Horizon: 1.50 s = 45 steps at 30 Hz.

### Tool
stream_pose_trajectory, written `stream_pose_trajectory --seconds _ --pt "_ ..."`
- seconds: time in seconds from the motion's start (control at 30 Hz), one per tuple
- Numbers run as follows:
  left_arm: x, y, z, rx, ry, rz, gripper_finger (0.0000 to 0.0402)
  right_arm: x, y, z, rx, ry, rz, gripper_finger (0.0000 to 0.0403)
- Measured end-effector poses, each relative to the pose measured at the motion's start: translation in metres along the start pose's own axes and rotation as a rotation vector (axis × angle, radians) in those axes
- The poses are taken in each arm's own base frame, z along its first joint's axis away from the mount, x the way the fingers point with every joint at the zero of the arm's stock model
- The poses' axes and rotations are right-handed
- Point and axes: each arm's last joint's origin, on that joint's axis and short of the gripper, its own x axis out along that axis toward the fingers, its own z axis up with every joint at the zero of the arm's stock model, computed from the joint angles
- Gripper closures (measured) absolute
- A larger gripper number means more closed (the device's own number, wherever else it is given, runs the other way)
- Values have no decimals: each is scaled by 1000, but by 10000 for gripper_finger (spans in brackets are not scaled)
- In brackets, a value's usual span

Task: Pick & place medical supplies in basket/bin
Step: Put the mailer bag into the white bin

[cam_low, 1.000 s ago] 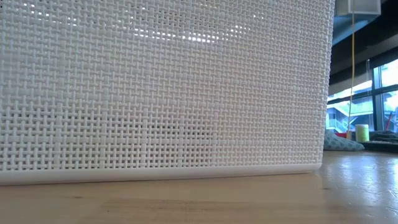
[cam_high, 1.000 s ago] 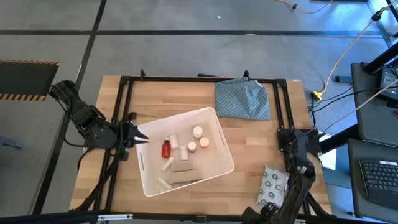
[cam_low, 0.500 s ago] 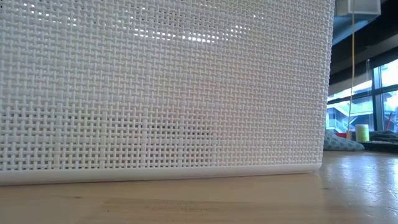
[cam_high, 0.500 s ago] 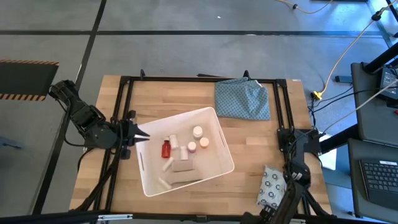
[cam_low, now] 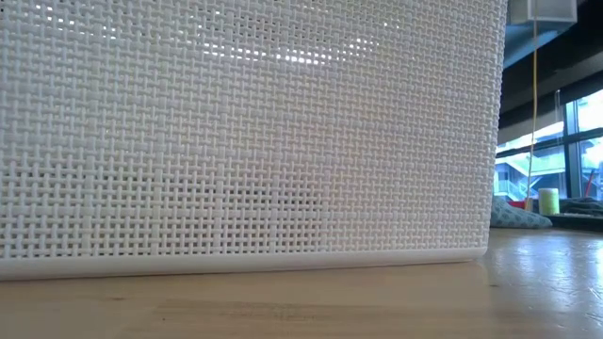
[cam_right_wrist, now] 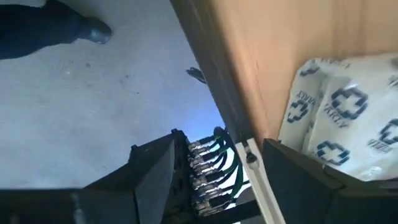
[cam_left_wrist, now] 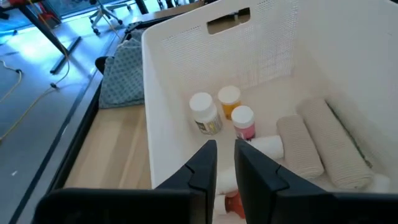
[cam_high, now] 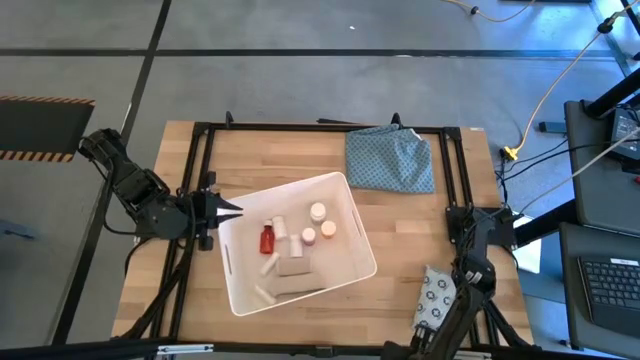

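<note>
The white bin (cam_high: 296, 243) stands slantwise at the table's middle, and its woven wall fills the low view (cam_low: 245, 132). In it lie white bottles (cam_left_wrist: 204, 112), a red bottle (cam_high: 267, 240) and white rolls (cam_left_wrist: 298, 146). My left gripper (cam_left_wrist: 226, 165) is at the bin's left rim (cam_high: 222, 222), pointing over the bin, its fingers shut to a thin gap with nothing between them. The ring-print packet (cam_high: 436, 298) lies flat at the table's near right and also shows in the right wrist view (cam_right_wrist: 342, 118). My right gripper (cam_right_wrist: 217, 180) is open by the table's near edge, beside the packet.
A blue-green patterned cloth (cam_high: 390, 160) lies at the table's far right. A black frame (cam_high: 320, 128) runs around the table top. Bare wood lies between the bin and the packet.
My right arm has drawn toward the table's near edge and now covers more of the packet's right side. My left gripper's tips have shifted a little toward the far edge at the bin's left rim. The bin and supplies have stayed still.
</note>
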Motion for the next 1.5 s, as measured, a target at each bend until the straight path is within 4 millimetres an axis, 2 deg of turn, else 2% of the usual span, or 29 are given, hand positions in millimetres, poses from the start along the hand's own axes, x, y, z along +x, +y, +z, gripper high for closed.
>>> stream_pose_trajectory --seconds 0.1,0.23,0.33,0.43,0.53,0.73,0.97,1.3,1.5 --pt "0 0 0 12 0 0 353 -20 -14 -2 -15 -87 11 169" --pt "0 0 0 12 0 -1 354 -38 -55 -15 135 -114 -24 179" --pt "0 0 0 12 0 -1 352 -34 -86 -31 259 -106 -84 181" --pt "0 0 0 11 1 -2 350 -22 -99 -39 261 31 -101 181" --pt "0 0 0 11 1 -2 351 -23 -109 -45 255 60 -117 181" --pt "0 0 0 9 0 1 354 -20 -116 -45 267 46 -168 182" --pt "0 0 0 -17 -1 3 350 -18 -101 -39 318 -31 -20 182" --pt "0 1 0 -14 -10 26 353 -18 -100 -37 567 -64 3 160" --pt "0 1 0 -15 -17 47 350 -18 -98 -37 485 -64 16 158"
